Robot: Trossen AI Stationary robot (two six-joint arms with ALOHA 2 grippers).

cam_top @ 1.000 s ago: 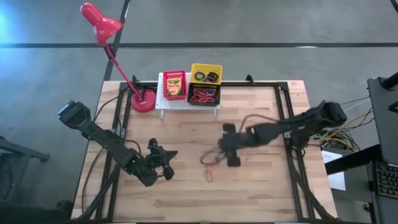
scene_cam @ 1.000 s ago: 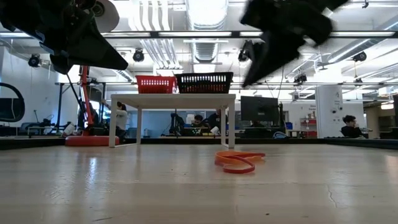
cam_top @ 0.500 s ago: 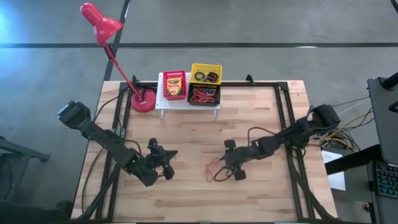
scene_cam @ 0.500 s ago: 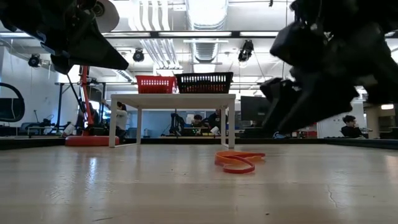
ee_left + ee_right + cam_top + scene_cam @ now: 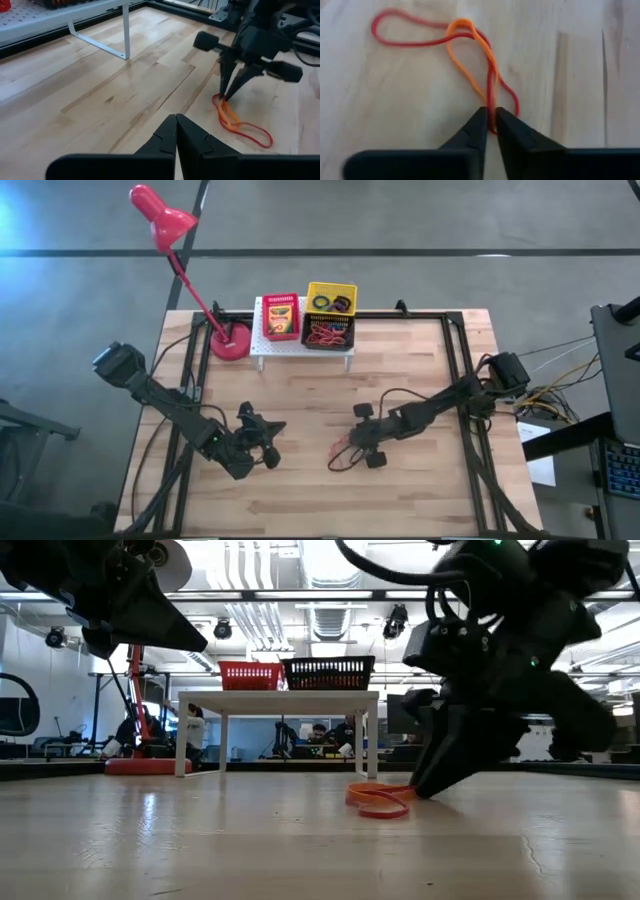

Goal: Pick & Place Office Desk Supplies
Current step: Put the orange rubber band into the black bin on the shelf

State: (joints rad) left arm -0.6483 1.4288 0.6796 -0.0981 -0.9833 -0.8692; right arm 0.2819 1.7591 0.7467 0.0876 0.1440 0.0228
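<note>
Tangled orange and red rubber bands [image 5: 340, 456] lie flat on the wooden table near its middle. My right gripper [image 5: 352, 443] has come down onto their right end, shut on their strands [image 5: 491, 112]. My left gripper [image 5: 272, 442] hangs shut above the table's left near part, touching nothing. At the far edge a white rack [image 5: 262, 348] carries a red basket [image 5: 281, 316] with a yellow-and-green box, a yellow basket [image 5: 331, 298] with rings, and a black basket [image 5: 328, 333] with red bands. My right gripper pinches the bands' strands at their right end [image 5: 493, 120] between its two fingertips. The fingers slant down from the table's right side, their tips at the table top [image 5: 418, 792]. The bands lie slack on the wood, their loops [image 5: 250, 131] spread toward the left.
A red desk lamp [image 5: 188, 252] stands at the far left, its base [image 5: 231, 342] beside the rack. Black frame rails [image 5: 466, 370] run along the table's left, right and far edges. Bare wood lies between the two arms and toward the near edge.
My right gripper has come down from above the table to the rubber bands, shifting a little toward the near edge, and its fingers have closed on the strands. The bands still lie on the table.
</note>
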